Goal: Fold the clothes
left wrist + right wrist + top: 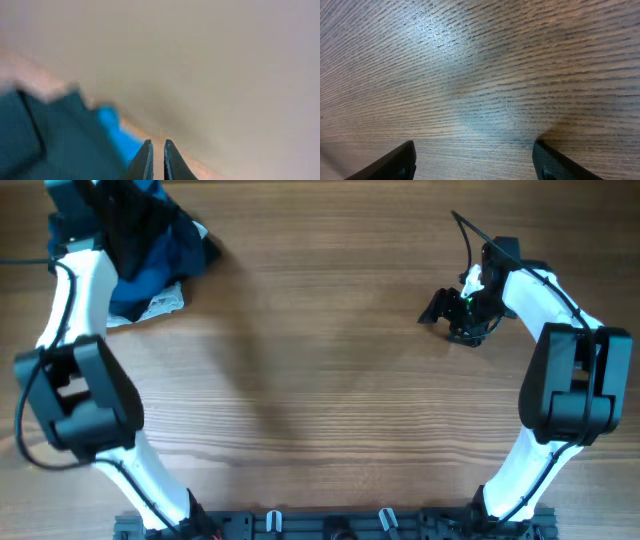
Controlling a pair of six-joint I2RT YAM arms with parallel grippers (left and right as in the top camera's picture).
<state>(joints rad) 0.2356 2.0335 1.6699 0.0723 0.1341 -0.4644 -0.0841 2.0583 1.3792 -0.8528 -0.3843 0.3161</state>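
Sprawling clothes (pixel 152 280): dark blue heap at the far left corner of the table (pixel 330 380), partly hidden under the left arm
Left gripper (pixel 157 146): blurred; fingers nearly together, nothing seen between them, blue cloth alongside
Right gripper (pixel 474 150): fingers wide apart over bare wood, only tips in frame

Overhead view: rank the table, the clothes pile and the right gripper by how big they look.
1. table, fills nearly the whole view.
2. clothes pile, though the left arm hides part of it.
3. right gripper, clearly the smallest.
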